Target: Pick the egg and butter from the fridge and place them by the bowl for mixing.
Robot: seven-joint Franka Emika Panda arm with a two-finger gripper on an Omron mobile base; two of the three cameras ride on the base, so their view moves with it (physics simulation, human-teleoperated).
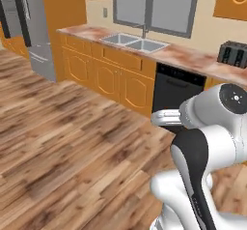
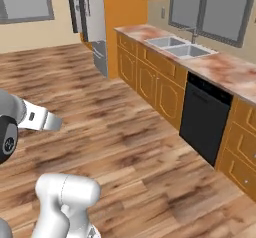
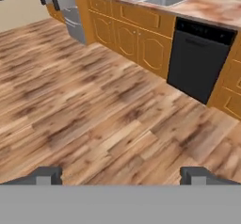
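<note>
The fridge (image 1: 30, 28) stands far off at the end of the cabinet run, tall and grey with dark vertical bars on its front; it also appears as the fridge (image 2: 94, 19) and the fridge (image 3: 66, 4). Several steps of wooden floor lie between it and me. My gripper (image 3: 122, 175) is open, its two dark fingertips (image 3: 47, 174) spread wide above bare floor, with nothing between them. The egg, the butter and the bowl are out of view.
An orange cabinet run with a marbled counter (image 1: 193, 57) holds a double sink (image 1: 135, 43). Below it sits a black dishwasher (image 1: 177, 91), and a dark toaster (image 1: 234, 54) stands at the counter's right. Wide wooden floor (image 1: 72, 142) lies ahead.
</note>
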